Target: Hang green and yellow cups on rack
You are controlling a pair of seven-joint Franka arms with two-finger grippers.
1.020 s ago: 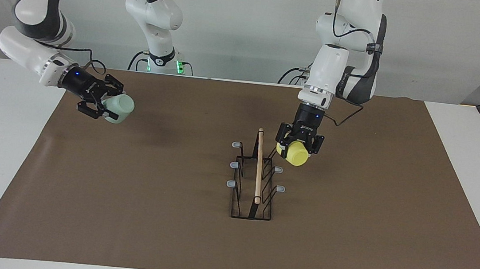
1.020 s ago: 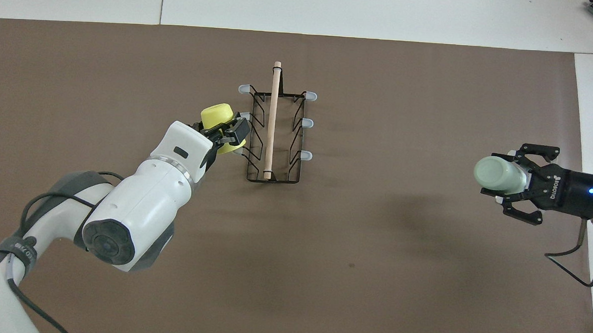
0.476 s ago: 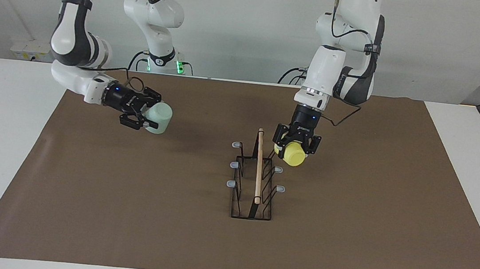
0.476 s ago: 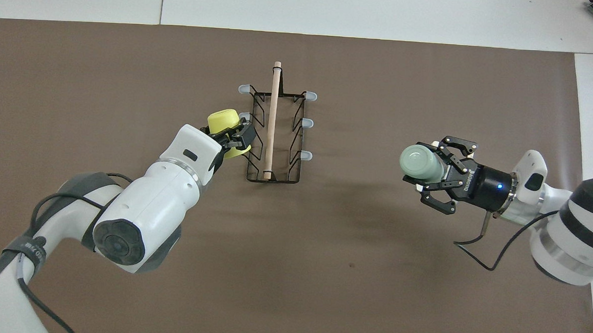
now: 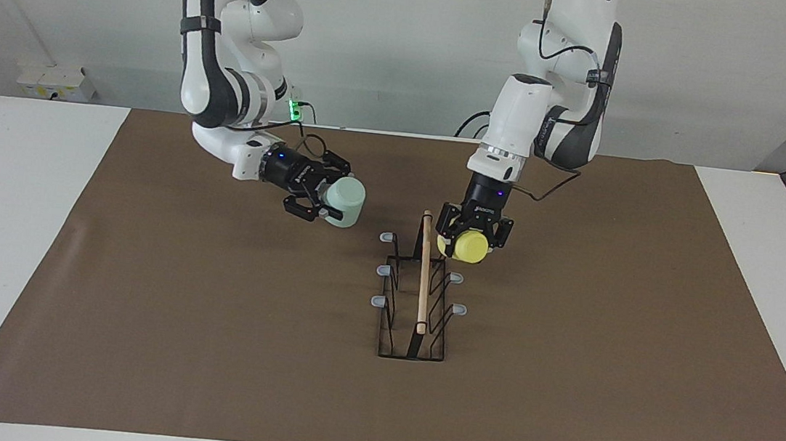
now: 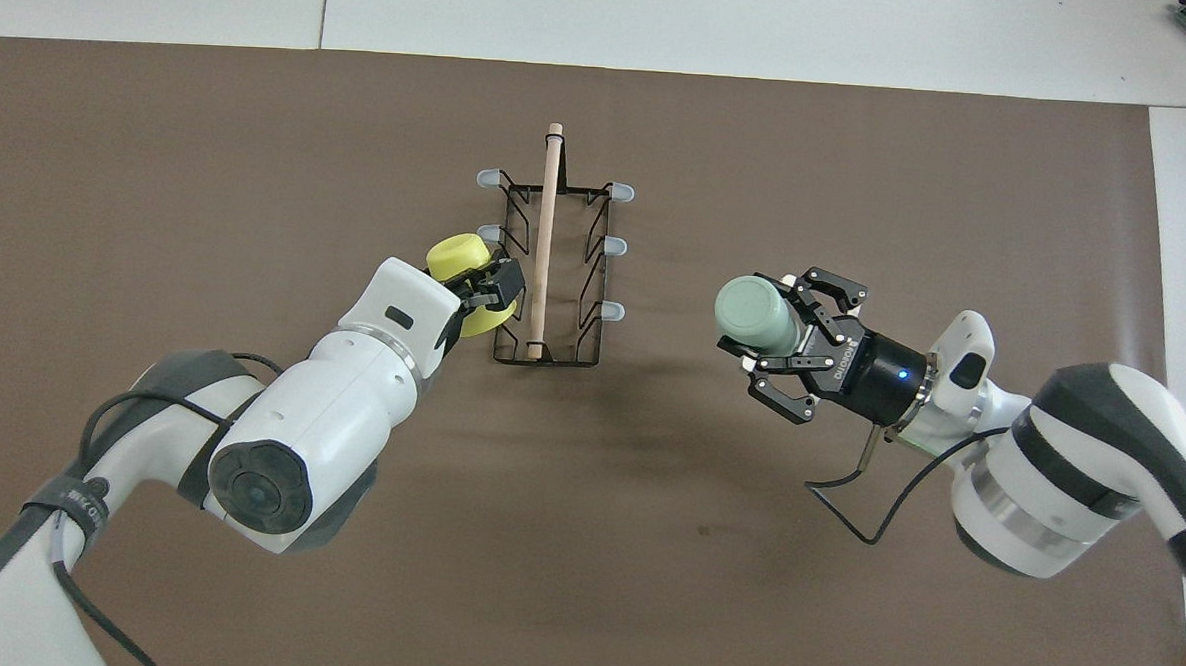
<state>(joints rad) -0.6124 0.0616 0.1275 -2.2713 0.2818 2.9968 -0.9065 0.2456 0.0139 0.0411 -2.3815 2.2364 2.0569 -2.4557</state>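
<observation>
Your left gripper [image 5: 472,235] was clamped on the yellow cup [image 5: 469,246], its fingers closed on the cup's sides. It held the cup up in the air, tilted, right at the rack's [image 5: 416,303] row of prongs that faces the left arm's end of the table. In the overhead view the left gripper [image 6: 483,290] and the yellow cup [image 6: 461,260] sat over that same row, close against the black wire, between the middle prong and the one nearest the robots. You could not tell from either view whether the cup was touching a prong.

Your right gripper [image 5: 317,196] was clamped on the green cup [image 5: 345,202], which lay nearly on its side in the fingers, its closed end pointing toward the rack. The cup hung over the brown mat [image 5: 207,318], beside the rack toward the right arm's end of the table and apart from it. From above, the right gripper [image 6: 796,332] and the green cup [image 6: 754,313] were over bare mat, near the prong closest to the robots on that side of the rack [image 6: 552,271].

The rack stood upright on the mat [image 6: 160,154] at about the middle of the table, its wooden rod [image 5: 424,271] running along the top, away from the robots. All the grey-tipped prongs you could see were bare.
</observation>
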